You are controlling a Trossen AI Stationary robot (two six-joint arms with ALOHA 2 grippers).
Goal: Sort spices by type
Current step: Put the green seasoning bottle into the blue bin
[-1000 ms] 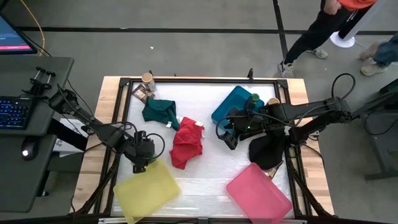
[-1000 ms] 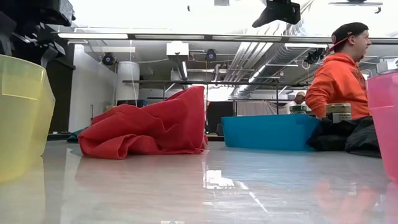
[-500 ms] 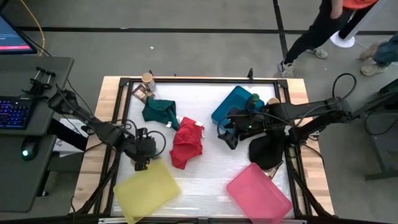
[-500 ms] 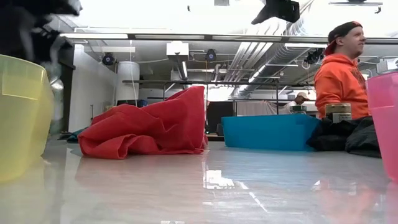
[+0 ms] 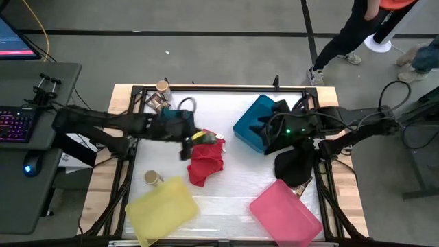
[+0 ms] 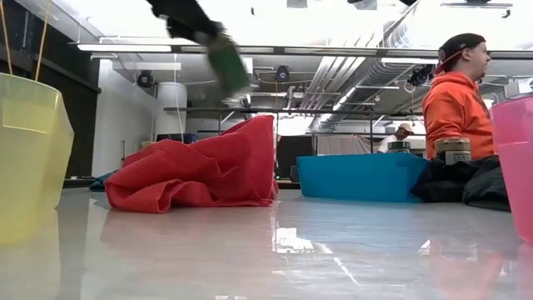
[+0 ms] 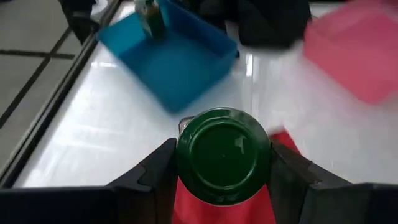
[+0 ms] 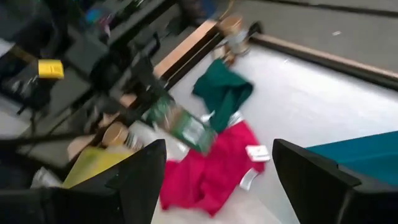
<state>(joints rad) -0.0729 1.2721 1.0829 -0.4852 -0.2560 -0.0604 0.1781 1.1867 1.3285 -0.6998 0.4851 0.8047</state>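
The worktop (image 5: 226,199) carries three trays: a yellow tray (image 5: 162,209) at the near left corner, a pink tray (image 5: 285,213) at the near right, and a blue tray (image 5: 255,121) toward the far right. A black cloth (image 5: 296,167) lies between the blue and pink trays, a red cloth (image 5: 206,161) sits mid-worktop, and a green cloth (image 8: 224,92) lies just beyond it.

The left gripper (image 5: 193,139) is above the red cloth, its fingers clamped on a green-lidded jar (image 7: 223,155) held clear of the surface. The right gripper (image 5: 264,130) is over the blue tray with its fingers spread wide and nothing between them.

A tan-lidded jar (image 5: 152,178) stands on the worktop just beside the yellow tray. Another tan-lidded jar (image 5: 162,87) and what looks like a brown packet (image 5: 155,103) sit at the far left corner.
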